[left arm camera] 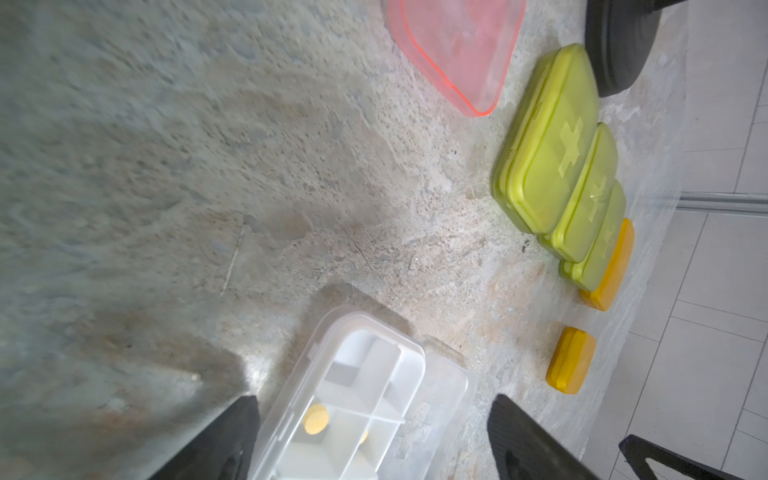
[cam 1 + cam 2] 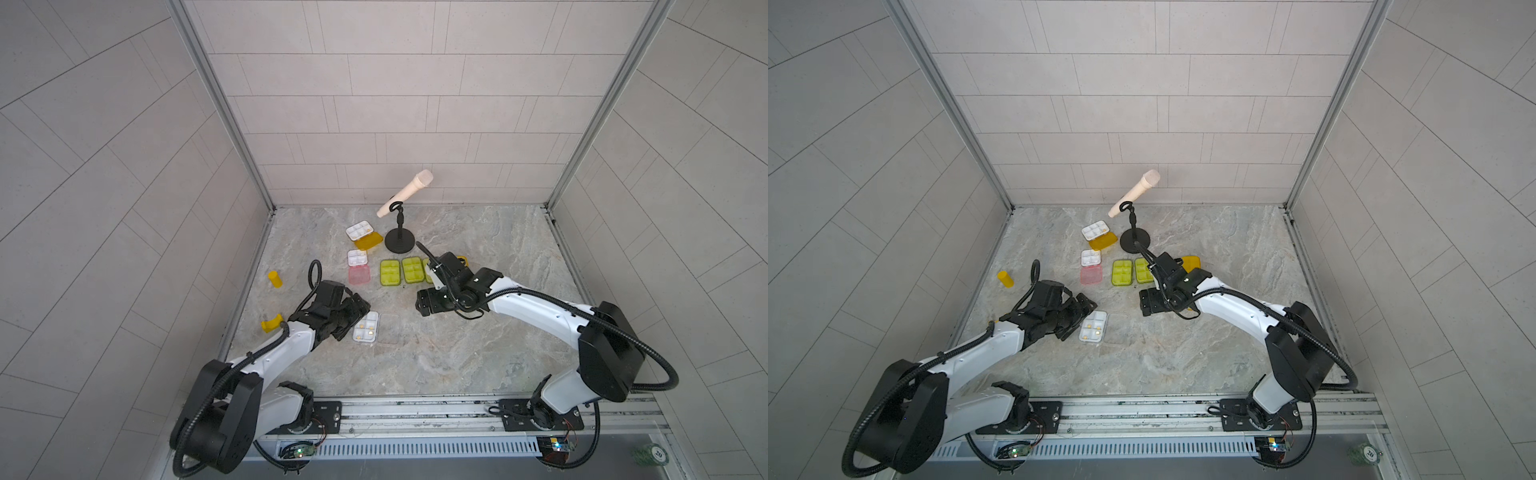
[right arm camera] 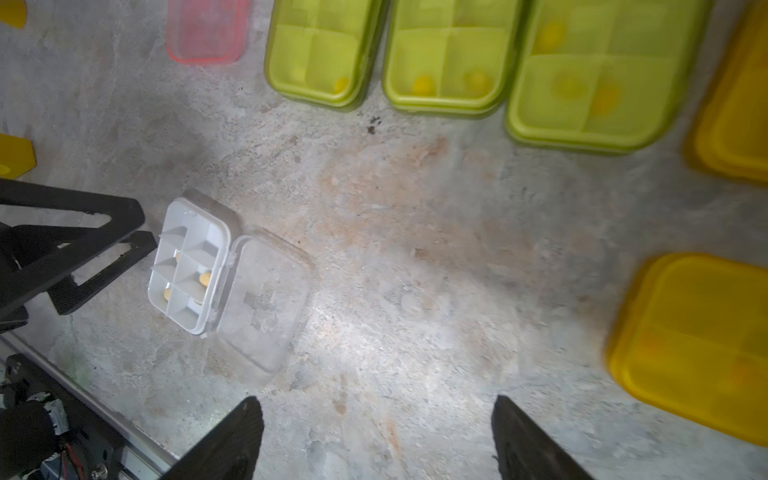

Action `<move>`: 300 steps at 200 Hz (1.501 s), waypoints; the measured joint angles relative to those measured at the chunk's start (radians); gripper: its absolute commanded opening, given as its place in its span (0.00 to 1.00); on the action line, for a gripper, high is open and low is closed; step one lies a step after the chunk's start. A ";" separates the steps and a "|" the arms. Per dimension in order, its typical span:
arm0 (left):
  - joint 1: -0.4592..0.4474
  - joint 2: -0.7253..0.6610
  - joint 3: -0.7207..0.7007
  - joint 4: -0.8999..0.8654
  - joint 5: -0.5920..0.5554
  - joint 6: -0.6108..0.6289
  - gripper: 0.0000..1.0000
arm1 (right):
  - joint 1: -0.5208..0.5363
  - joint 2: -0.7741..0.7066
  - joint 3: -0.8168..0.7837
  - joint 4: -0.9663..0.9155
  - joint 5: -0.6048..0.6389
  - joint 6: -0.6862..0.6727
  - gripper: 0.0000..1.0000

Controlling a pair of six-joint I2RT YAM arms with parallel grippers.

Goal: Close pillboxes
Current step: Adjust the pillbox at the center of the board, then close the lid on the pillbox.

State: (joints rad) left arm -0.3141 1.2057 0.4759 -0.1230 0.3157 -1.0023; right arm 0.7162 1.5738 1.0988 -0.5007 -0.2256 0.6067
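A clear pillbox lies open, with its white tray next to its flat lid. My left gripper is open, its jaws standing either side of that tray. My right gripper is open over bare table, to the right of the clear lid. Three lime green pillboxes stand shut in a row. Two orange-yellow pillboxes are shut beside them. A pink pillbox and an orange-lidded pillbox lie open further back.
A microphone stand rises behind the green row, close to my right arm. A small yellow bottle and a yellow curved piece lie at the left edge. Tiled walls close in three sides.
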 measured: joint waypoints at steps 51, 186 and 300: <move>0.028 0.055 0.077 -0.032 0.028 0.079 0.91 | 0.057 0.103 0.004 0.110 -0.019 0.103 0.89; 0.042 -0.007 -0.051 0.044 0.099 0.074 0.92 | 0.100 0.214 -0.111 0.492 -0.229 0.369 0.90; 0.049 0.035 -0.051 0.104 0.182 0.075 0.92 | 0.104 0.215 -0.248 0.797 -0.329 0.570 0.89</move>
State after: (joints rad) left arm -0.2649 1.2407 0.4252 -0.0193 0.4976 -0.9272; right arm 0.8204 1.7885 0.8505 0.2966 -0.5549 1.1770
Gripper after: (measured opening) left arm 0.918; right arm 0.895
